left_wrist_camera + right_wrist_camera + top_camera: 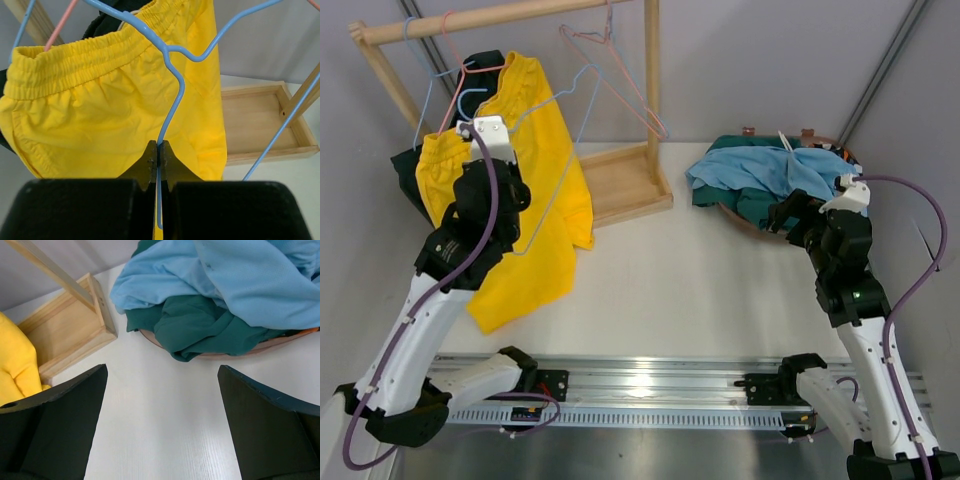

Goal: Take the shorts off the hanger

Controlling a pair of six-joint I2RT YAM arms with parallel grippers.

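Observation:
The bright yellow shorts [545, 150] hang from the wooden rack at the left, their lower end lying on the table. In the left wrist view they [100, 115] fill the frame behind a blue wire hanger [172, 100]. My left gripper [159, 150] is shut on that wire; from above it [472, 132] sits against the shorts. Dark shorts [485, 62] hang behind the yellow ones. Light blue shorts [790, 165] and teal shorts [750, 150] lie in a brown basket [735, 218]. My right gripper [161, 368] is open and empty over the table, short of the basket [280, 342].
The wooden rack's tray base [620, 185] stands between the yellow shorts and the basket. Empty pink and blue hangers [610, 60] hang on the rod at its right end. Grey walls close in behind and at both sides.

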